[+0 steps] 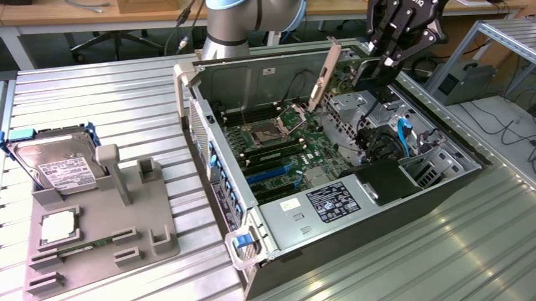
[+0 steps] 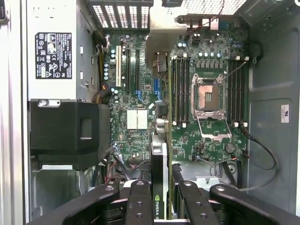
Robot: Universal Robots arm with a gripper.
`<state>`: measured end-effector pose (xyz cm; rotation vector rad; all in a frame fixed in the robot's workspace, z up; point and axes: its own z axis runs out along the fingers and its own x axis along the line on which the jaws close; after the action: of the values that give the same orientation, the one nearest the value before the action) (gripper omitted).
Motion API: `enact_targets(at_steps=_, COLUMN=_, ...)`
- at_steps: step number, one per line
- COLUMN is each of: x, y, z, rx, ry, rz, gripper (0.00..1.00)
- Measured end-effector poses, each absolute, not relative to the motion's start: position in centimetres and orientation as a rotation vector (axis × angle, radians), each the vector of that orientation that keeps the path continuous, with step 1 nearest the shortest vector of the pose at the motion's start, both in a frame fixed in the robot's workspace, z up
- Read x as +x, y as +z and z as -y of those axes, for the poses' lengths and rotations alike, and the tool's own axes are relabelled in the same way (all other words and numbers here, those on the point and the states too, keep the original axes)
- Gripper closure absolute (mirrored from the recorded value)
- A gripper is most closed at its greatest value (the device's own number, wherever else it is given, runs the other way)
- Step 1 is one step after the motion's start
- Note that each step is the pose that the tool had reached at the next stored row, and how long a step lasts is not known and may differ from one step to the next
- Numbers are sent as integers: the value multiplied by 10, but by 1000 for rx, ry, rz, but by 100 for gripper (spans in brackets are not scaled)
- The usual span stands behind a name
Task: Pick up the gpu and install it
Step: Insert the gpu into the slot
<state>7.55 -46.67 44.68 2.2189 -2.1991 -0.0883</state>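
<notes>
The end effector [image 1: 388, 58] is clamped on the gpu [image 1: 367, 72] and holds it on edge above the far end of an open computer case [image 1: 243, 72], which lies on its side on a ribbed metal worktop [image 1: 109, 94]. In the exterior view the card's pale bracket [image 1: 322, 75] slants up at the card's end toward that view's left, its lower tip close above the motherboard [image 1: 280, 153]. The card does not look seated in any slot.

In the wrist view the gpu [image 2: 159, 168] appears edge-on between the black fingers [image 2: 139, 201], which press on both of its faces, and the bracket [image 2: 161, 35] is at its far end near the case's perforated wall [image 2: 117, 14]. Below it lies the motherboard [image 2: 136, 89], with the processor socket [image 2: 208, 96] to one side of the card and the labelled power supply [image 2: 51, 51] and a black shroud [image 2: 65, 131] to the other.

On the worktop toward the exterior view's left, well apart from the case, a grey holder [image 1: 125, 235] carries a hard drive [image 1: 54, 164] standing tilted in a blue-edged frame, and a slim green memory stick [image 1: 84, 251] lies near the holder's front.
</notes>
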Motion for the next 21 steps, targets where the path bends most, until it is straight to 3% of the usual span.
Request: enact_targets(at_steps=21, x=66, y=424, z=467, rx=2218, ry=-91, rz=2202, gripper=73)
